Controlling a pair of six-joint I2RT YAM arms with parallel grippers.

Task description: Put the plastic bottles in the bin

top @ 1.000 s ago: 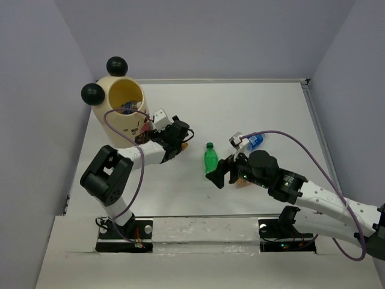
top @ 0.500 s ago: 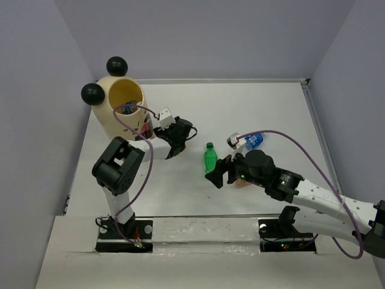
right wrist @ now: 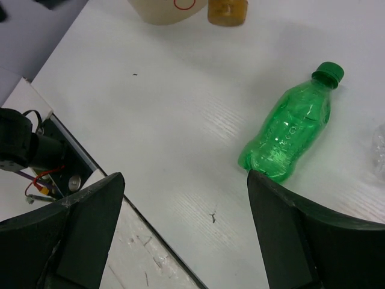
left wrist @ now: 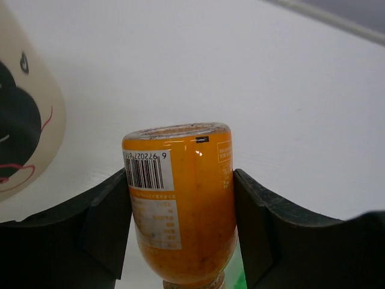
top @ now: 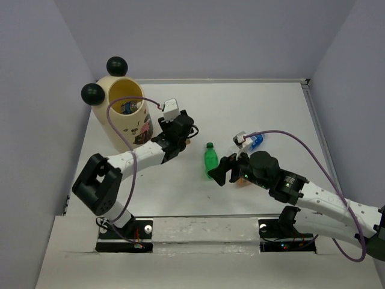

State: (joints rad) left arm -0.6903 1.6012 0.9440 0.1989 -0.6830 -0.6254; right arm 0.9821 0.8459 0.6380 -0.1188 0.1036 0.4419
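Above the white bench, the left end effector, grasping an orange bottle, should clear the bin rim before releasing.

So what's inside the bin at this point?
In the bin, the top view shows what looks like one blue-labelled bottle against the yellowish lining. The near wall hides the bottom, so any others below cannot be counted.

Counted were one bin, one green bottle, one clear blue-labelled bottle outside it, one orange bottle and a second orange bottle, largely hidden; the bin's contents were indistinct.
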